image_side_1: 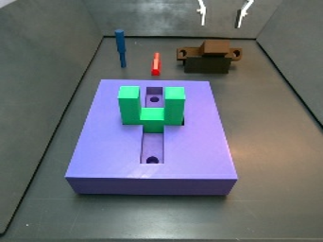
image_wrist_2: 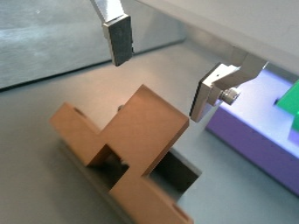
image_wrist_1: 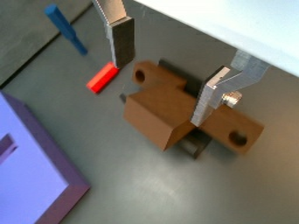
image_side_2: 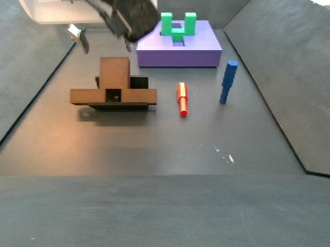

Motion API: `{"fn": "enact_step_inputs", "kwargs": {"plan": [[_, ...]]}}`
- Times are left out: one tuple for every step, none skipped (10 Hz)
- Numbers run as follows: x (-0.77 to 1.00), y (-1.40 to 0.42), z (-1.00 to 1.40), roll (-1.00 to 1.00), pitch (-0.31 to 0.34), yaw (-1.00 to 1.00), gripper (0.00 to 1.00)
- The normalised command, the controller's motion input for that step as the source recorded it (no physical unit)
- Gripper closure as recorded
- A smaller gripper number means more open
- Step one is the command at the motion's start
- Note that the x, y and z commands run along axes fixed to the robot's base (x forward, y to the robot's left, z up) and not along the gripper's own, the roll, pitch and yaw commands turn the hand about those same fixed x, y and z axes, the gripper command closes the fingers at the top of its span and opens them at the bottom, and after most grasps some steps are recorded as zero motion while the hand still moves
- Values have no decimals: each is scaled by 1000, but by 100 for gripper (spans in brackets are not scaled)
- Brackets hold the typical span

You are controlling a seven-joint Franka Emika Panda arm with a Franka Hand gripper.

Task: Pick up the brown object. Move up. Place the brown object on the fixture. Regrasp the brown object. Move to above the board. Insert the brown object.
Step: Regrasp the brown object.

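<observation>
The brown object (image_wrist_1: 176,109) is a bar with a round hole near each end and a thicker block across its middle. It rests on the dark fixture (image_wrist_1: 194,146), which shows as a dark block beneath it. Both wrist views show my gripper (image_wrist_1: 167,72) open above the brown object (image_wrist_2: 126,144), its fingers (image_wrist_2: 121,40) clear of it and nothing between them. In a side view the gripper (image_side_1: 221,13) hangs over the brown object (image_side_1: 210,54) near the back wall. The purple board (image_side_1: 158,137) lies in the middle of the floor.
A green U-shaped block (image_side_1: 149,104) sits on the board. A red peg (image_side_1: 155,63) and a blue peg (image_side_1: 121,47) lie to one side of the brown object. In a side view the same red peg (image_side_2: 182,98) and blue peg (image_side_2: 229,82) lie right of the fixture (image_side_2: 119,106). Dark walls enclose the floor.
</observation>
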Motion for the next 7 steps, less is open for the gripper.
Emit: {"fn": "enact_step_inputs", "kwargs": {"plan": [[0, -29, 6, 1000, 26, 54, 0], [11, -100, 11, 1000, 0, 0, 0], [23, -114, 14, 1000, 0, 0, 0], [29, -129, 14, 1000, 0, 0, 0], [57, -191, 20, 1000, 0, 0, 0], [57, -229, 23, 1000, 6, 0, 0], [71, -263, 29, 1000, 9, 0, 0]]}}
